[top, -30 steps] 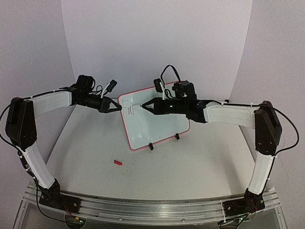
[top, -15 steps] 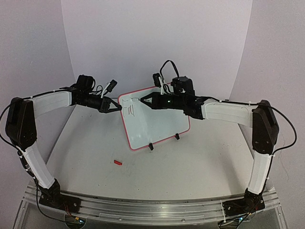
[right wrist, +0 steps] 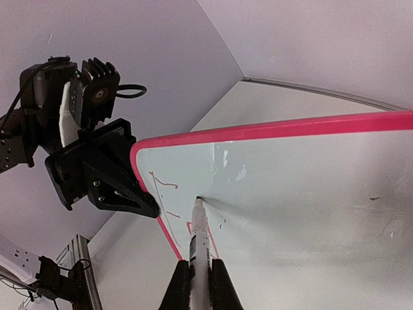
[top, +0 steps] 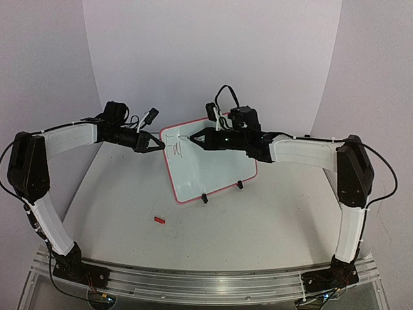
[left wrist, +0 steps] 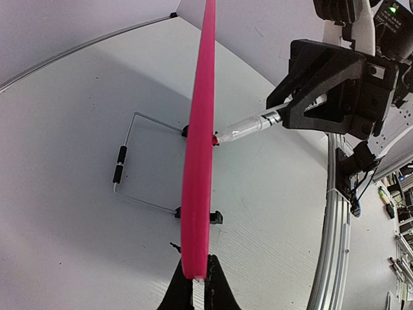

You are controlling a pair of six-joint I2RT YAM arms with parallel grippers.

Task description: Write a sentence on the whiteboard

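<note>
The right gripper (right wrist: 197, 270) is clenched on the marker (right wrist: 199, 226), whose tip seems to touch the whiteboard (right wrist: 310, 187) near its upper-left corner. The left gripper (left wrist: 197, 279) pinches the board's edge, bracing it upright on the table (top: 258, 219). Press lightly and make small strokes. Little of the sentence (right wrist: 164, 183) shows yet.

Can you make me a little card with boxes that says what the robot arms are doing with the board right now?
whiteboard: stands tilted on the table, red-pink rim
left end effector: shut on the whiteboard's side edge
right end effector: shut on a marker
marker tip: against the board's face, near its upper left corner in the top view
writing: only a few thin strokes, no readable words
small red piece: lies on the table in front of the board, apart from it
</note>
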